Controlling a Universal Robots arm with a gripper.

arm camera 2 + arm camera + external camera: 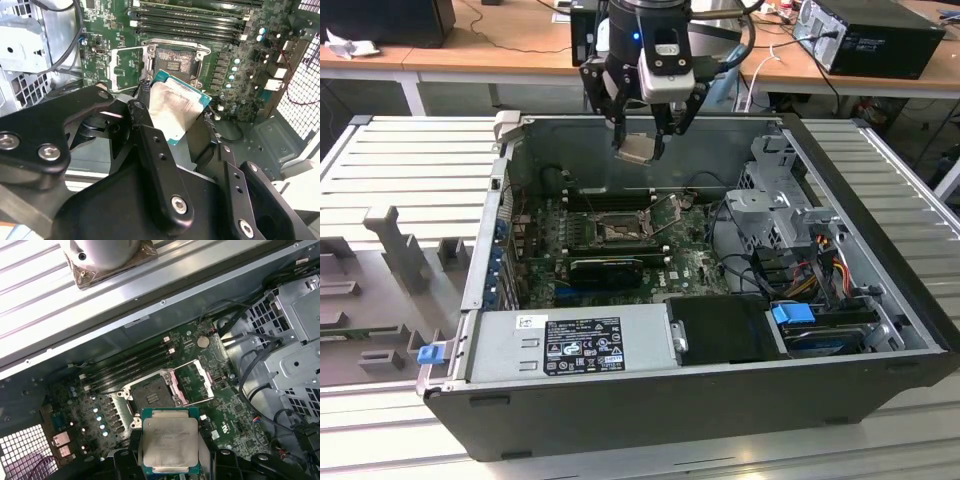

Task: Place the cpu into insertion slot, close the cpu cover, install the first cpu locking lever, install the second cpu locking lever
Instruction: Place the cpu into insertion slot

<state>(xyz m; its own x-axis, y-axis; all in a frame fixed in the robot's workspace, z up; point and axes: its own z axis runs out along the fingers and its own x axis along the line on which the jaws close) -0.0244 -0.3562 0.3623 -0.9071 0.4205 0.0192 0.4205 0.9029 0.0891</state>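
Lying open on the ribbed metal desk (410, 160), the computer case (620, 405) shows its green board, and on that board the insertion slot (618, 230) is bare, its dark centre uncovered. The cpu cover (192, 382) is swung up off the slot and stands tilted beside it, hinged along one edge; in the second wrist view the cover (124, 70) sits next to the slot (175, 62). The cpu (637, 149) is not in the case. It hangs in the air in front of the case's far wall, clamped by two opposite edges in the gripper (640, 138), pale metal face up and roughly level. In the first wrist view the cpu (170, 440) lies short of the slot (150, 396), not over it.

Inside the case, long black memory slots (605, 198) run just beyond the slot, and a black heat-sinked card (605, 268) lies on its near side. A grey power supply (570, 345) with a white-printed label fills the near edge. A metal drive cage (775, 200) and a bundle of coloured cables (820, 265) take up the exterior view's right. Grey fixture blocks (395, 250) stand on the desk at the exterior view's left.

The gripper's black linkages block most of the near half of the second wrist view. The thin locking levers around the slot are hard to tell apart from the cover's frame.
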